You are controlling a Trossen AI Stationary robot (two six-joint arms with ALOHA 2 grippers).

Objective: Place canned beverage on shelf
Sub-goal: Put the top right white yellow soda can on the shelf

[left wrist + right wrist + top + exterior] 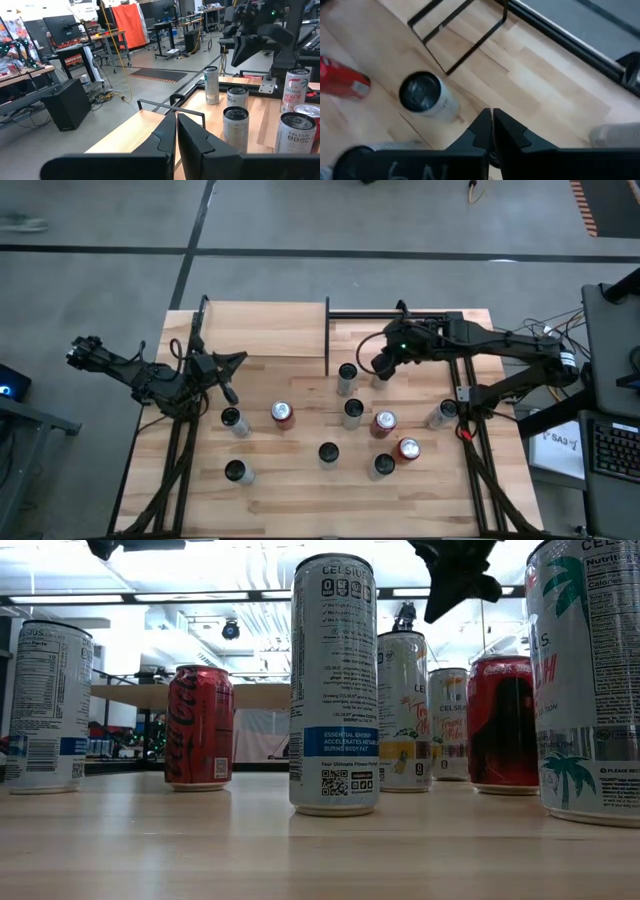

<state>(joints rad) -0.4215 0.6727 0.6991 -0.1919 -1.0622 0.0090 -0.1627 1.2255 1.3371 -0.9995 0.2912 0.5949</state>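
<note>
The shelf point(265, 335), a pale wood platform on black posts, stands at the table's far left. Several cans stand upright on the tabletop: silver Celsius cans point(347, 378) point(352, 413) and red cans point(283, 414) point(383, 423). My right gripper point(380, 370) is shut and empty, hovering just right of the farthest silver can point(425, 95); it also shows at the top of the low view point(455, 580). My left gripper point(232, 390) is shut and empty, near the shelf's near edge and above a silver can point(234, 421). Its shut fingers point(176, 132) point toward the table's right.
More cans stand toward the near and right parts of the table point(328, 454) point(237, 472) point(408, 448) point(441, 414). A black metal frame point(400, 313) runs along the far right edge. Bare tabletop lies between the shelf and the farthest can.
</note>
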